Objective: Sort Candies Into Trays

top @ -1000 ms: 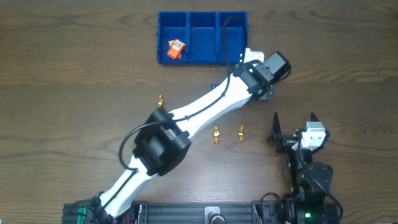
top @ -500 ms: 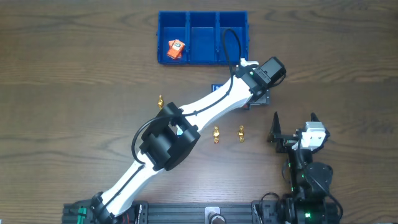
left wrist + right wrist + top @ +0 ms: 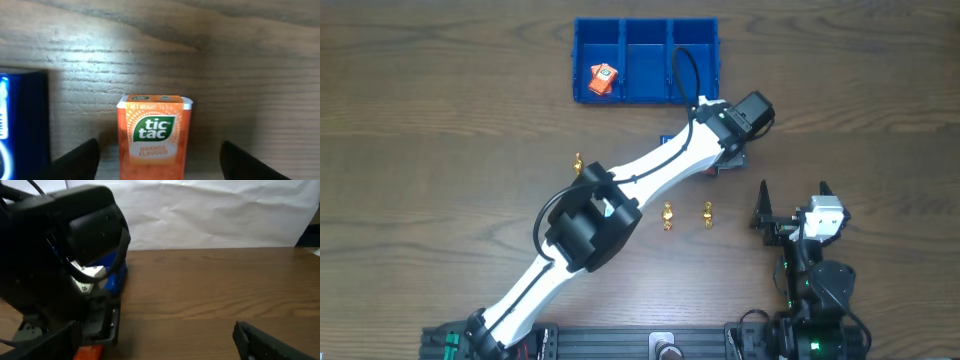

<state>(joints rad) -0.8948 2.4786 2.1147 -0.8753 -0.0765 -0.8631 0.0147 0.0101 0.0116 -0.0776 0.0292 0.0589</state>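
So far two orange candy boxes [image 3: 604, 79] in the blue tray [image 3: 645, 22], left gripper [image 3: 162, 161] gaping empty astride a third orange box [image 3: 155, 132], three gold candies [image 3: 667, 216] loose, right gripper [image 3: 793, 188] likewise open

The orange candy box [image 3: 154, 137] on the counter [image 3: 250, 75] carries the clearest print. A green oval logo with white lettering sits in its middle, a thin line of small print giving the net weight runs above, and a flavour line runs below. The blue packet [image 3: 22, 125] beside it shows white marks, cut off and unreadable. A second orange box [image 3: 603, 79] in the tray [image 3: 640, 100] has a green label too small to read.
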